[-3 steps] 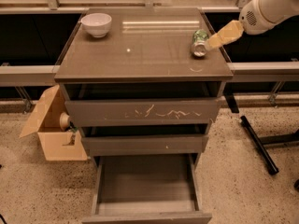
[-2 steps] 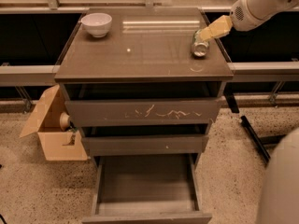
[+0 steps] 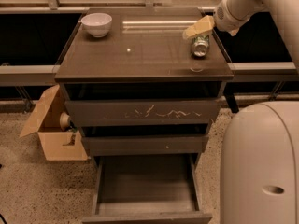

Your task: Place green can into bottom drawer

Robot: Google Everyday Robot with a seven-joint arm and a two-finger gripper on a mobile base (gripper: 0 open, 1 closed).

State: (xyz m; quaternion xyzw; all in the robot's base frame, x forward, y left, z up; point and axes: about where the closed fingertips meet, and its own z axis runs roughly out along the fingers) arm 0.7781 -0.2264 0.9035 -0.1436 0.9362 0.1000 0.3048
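Observation:
The green can (image 3: 200, 45) lies on its side near the right edge of the cabinet top (image 3: 140, 55), one silver end facing me. My gripper (image 3: 198, 28) hangs just above and behind the can, reaching in from the upper right on the pale arm (image 3: 243, 3). It is close over the can's far end; I cannot tell whether it touches. The bottom drawer (image 3: 145, 183) is pulled open at the foot of the cabinet, and its grey inside holds nothing.
A white bowl (image 3: 96, 24) stands at the top's back left. The scratched top drawer (image 3: 145, 111) and the middle drawer (image 3: 145, 144) are slightly open. An open cardboard box (image 3: 51, 132) sits on the floor at left. My pale body (image 3: 259, 162) fills the lower right.
My gripper has moved left from beside the can's right to above its far end. My body has come into view at the lower right. The can has not moved.

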